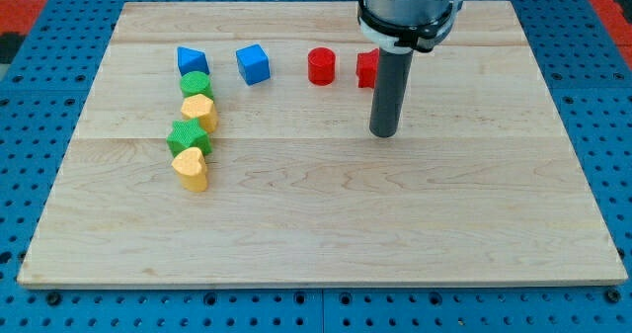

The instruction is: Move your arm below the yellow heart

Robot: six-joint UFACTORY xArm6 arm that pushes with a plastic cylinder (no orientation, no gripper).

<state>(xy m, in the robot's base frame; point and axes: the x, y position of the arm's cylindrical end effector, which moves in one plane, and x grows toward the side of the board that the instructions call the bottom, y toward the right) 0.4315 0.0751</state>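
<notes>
The yellow heart (190, 168) lies at the lower end of a column of blocks on the board's left side. Above it in the column are a green star (187, 136), a yellow block (198, 111), a green round block (196, 85) and a blue triangle-shaped block (191, 59). My tip (384, 133) rests on the board right of centre, far to the right of the yellow heart and slightly higher in the view. It touches no block.
A blue cube (253, 63) and a red cylinder (321, 66) sit near the view's top. Another red block (366, 67) is partly hidden behind the rod. The wooden board (326, 224) lies on a blue perforated table.
</notes>
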